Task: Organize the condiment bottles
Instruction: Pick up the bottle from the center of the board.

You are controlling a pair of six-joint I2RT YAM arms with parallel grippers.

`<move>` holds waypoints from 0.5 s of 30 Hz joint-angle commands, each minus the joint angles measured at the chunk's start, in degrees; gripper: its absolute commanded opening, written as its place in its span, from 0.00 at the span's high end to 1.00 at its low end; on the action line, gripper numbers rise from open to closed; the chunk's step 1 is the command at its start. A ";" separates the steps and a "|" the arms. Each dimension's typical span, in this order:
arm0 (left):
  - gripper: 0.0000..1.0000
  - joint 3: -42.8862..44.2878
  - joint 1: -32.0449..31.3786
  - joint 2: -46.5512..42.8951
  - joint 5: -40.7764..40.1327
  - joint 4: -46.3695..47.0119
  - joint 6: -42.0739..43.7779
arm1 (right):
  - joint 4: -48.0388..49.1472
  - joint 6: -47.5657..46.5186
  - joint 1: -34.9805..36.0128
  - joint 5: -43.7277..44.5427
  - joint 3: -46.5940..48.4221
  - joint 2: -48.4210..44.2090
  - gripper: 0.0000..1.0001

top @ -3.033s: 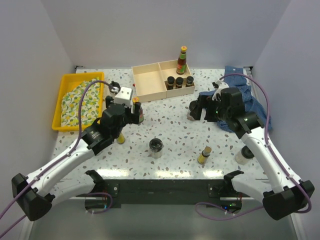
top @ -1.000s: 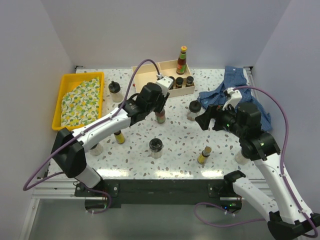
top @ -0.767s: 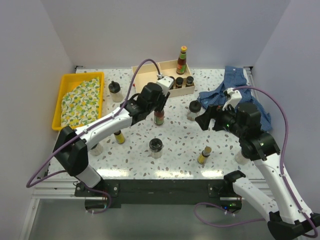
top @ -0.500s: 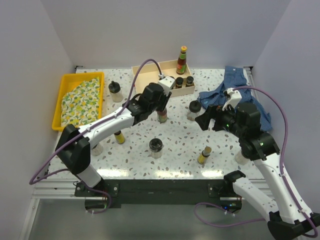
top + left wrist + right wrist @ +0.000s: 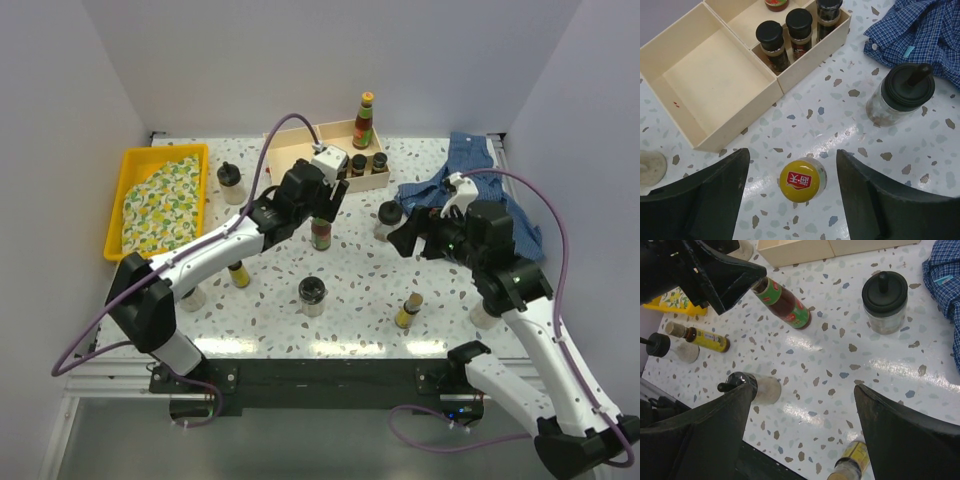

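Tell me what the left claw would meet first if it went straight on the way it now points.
Probably the sauce bottle: its yellow cap sits right below the left claw, between the open fingers. The table lies beyond it, though depth is hard to judge.

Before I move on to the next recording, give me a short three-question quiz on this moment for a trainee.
1. True or false: the left jaws are shut on the yellow-capped sauce bottle.
2. How many dark-capped bottles stand in the wooden box? A two, B three, C five.
3. What fabric item lies close to the black-lidded jar in the left wrist view?

Key: 1 false, the jaws stand open on either side of its cap, clear of it. 2 B. 3 the blue checked cloth.
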 commanded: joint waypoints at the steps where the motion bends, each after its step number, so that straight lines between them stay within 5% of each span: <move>1: 0.20 2.19 -0.06 -7.10 -2.46 0.41 -2.16 | 3.91 2.24 0.12 -1.29 1.93 2.32 0.14; 5: 0.00 -0.18 1.51 -14.90 -2.30 -1.18 -3.22 | 6.89 3.03 1.35 -1.21 3.43 6.89 0.15; 10: 0.00 -6.42 7.92 -24.84 3.15 -3.63 -3.58 | 11.81 1.72 9.25 5.03 7.12 16.18 0.16; 15: 0.00 -13.61 9.52 -36.10 0.09 -4.43 1.78 | 17.61 0.66 14.52 7.32 11.60 25.17 0.18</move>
